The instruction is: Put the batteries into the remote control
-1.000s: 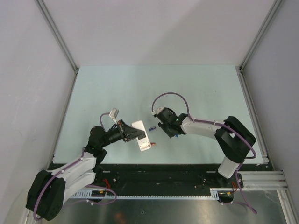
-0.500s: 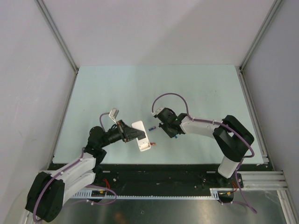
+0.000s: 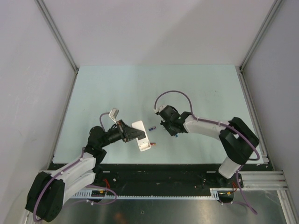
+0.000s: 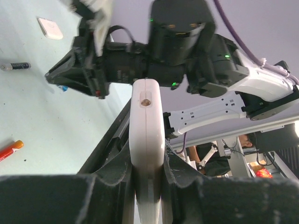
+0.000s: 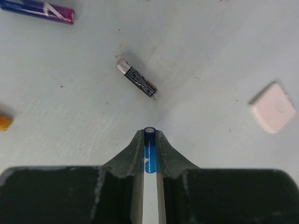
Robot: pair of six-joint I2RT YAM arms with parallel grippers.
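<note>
My left gripper (image 3: 137, 134) is shut on the white remote control (image 3: 141, 136) and holds it flat above the table; in the left wrist view the remote (image 4: 147, 135) stands between the fingers. My right gripper (image 3: 174, 133) is shut on the bright blue battery (image 5: 149, 154), tip down just above the table. The grey-silver battery (image 5: 137, 84) lies just ahead of it. The dark blue-purple battery (image 3: 152, 128) (image 5: 39, 10) lies between the two grippers. The red battery (image 3: 153, 144) (image 4: 9, 149) lies near the front edge.
A small white square cover (image 5: 272, 114) lies on the table to the right of my right gripper and shows far off in the left wrist view (image 4: 50, 28). The table's black front edge (image 3: 159, 164) runs close in front of the remote.
My right gripper has shifted slightly to the right with the blue battery in it. The left arm and the remote have not moved.
</note>
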